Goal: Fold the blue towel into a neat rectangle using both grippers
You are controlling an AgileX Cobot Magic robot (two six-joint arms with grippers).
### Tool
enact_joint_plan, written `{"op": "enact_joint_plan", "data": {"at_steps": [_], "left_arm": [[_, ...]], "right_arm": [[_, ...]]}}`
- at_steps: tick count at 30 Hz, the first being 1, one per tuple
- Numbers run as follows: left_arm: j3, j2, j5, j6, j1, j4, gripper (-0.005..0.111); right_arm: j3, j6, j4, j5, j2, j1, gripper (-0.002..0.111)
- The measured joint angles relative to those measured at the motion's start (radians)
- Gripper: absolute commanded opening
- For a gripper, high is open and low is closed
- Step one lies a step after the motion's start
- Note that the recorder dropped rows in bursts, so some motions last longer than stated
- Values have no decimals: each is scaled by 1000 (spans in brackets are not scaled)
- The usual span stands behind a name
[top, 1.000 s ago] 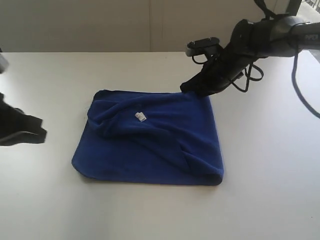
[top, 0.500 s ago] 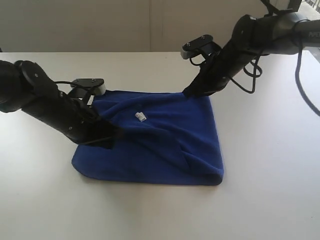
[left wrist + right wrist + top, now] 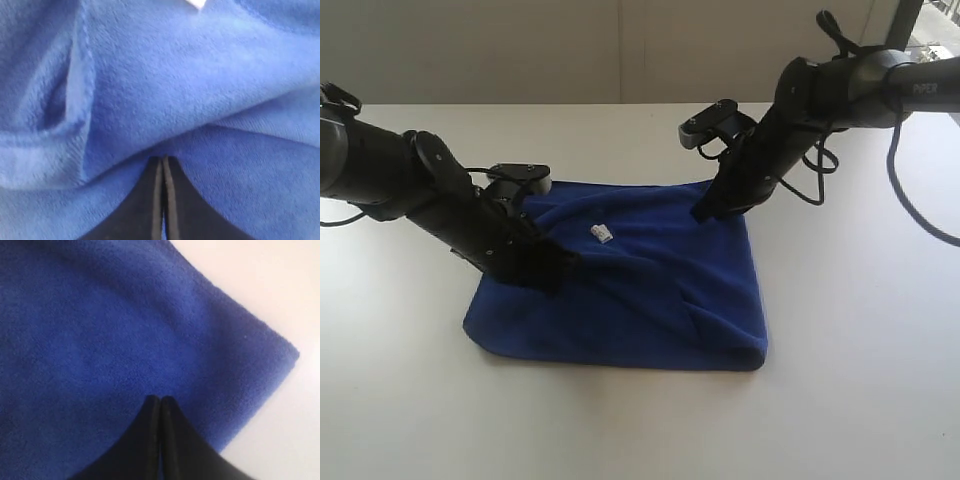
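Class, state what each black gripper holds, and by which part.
Cannot be told: left gripper, shut, tips at a fold of the royal-blue terry towel; right gripper, shut, tips near its corner. No pinched cloth shows.

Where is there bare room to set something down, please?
Bare table runs along the near edge of the blue towel and beyond its right side. Crowded: its left side at the left gripper, its far corner at the right gripper.

Left gripper (image 3: 548, 268) and right gripper (image 3: 706, 212) lowered, jaws closed.
The left arm (image 3: 415, 190) stretches low from the left; the right arm (image 3: 810, 95) slants steeply down from the far right.
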Motion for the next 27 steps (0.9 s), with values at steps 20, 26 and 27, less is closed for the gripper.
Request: {"op": "enact_joint_plan", "data": {"at_steps": [20,26,27], "left_arm": [[-35,-36,72,2,-10,14,0],[-41,-40,-49,4,-121,6,0],[-58,-27,-67,4,-128,2,0]], "right_arm": [[0,8,9,-25,-50,9,0],[0,-65,75,-80,-25,28,0],[0,-65,77,-95,-8,28,0]]}}
